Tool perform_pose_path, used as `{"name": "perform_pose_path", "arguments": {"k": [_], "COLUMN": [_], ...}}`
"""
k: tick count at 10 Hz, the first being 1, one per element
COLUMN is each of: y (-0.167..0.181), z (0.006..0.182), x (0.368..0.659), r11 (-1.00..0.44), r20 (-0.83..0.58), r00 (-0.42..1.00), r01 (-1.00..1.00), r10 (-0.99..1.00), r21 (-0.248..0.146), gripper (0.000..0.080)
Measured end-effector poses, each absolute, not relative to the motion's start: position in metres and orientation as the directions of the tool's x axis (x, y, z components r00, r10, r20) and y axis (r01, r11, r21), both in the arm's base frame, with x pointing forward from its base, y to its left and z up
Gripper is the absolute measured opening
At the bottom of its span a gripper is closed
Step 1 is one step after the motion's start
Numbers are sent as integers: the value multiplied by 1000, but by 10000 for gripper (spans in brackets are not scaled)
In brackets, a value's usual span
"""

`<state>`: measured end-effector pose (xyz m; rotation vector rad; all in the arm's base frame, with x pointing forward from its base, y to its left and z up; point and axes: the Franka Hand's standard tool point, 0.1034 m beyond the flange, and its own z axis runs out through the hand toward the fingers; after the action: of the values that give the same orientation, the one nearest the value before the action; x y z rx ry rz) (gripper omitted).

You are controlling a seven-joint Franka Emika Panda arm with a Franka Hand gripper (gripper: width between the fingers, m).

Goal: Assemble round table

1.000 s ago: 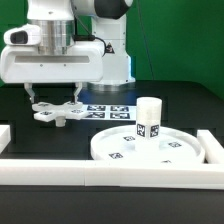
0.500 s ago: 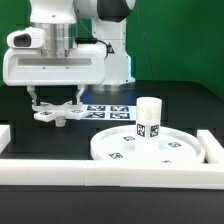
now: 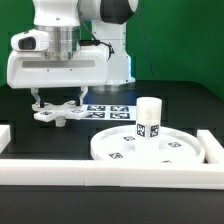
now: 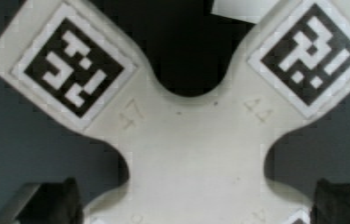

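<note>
At exterior view's left: gripper (image 3: 58, 106) spread, straddling base (image 3: 52, 116), apparently not yet gripped. Leg (image 3: 149, 118) upright on disc (image 3: 185, 152); left: fit base onto leg.

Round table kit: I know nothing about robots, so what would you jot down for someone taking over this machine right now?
The gripper is low over the cross-shaped base piece, fingers either side of it; grip cannot be confirmed.
The leg stands upright on the round disc, to the exterior view's right; whether it is fastened is unclear.
Done: nothing confirmed.
Left: probably joining base piece and leg.
</note>
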<state>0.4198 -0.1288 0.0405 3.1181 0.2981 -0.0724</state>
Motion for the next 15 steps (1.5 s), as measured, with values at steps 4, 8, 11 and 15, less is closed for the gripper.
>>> {"name": "perform_pose_path", "arguments": {"k": [4,8,11,15], "y": [-131,-131,-132,-132], "z": [37,34,29,26], "x": [417,415,413,411], "r11": [-983,-983,-983,-983], "r20": [-56,-62,-72,-78], "r00": [981,981,980,980], "r01": [185,186,185,185], "r10": [185,186,184,184], "r21": [3,2,1,0], "gripper": [649,649,649,649]}}
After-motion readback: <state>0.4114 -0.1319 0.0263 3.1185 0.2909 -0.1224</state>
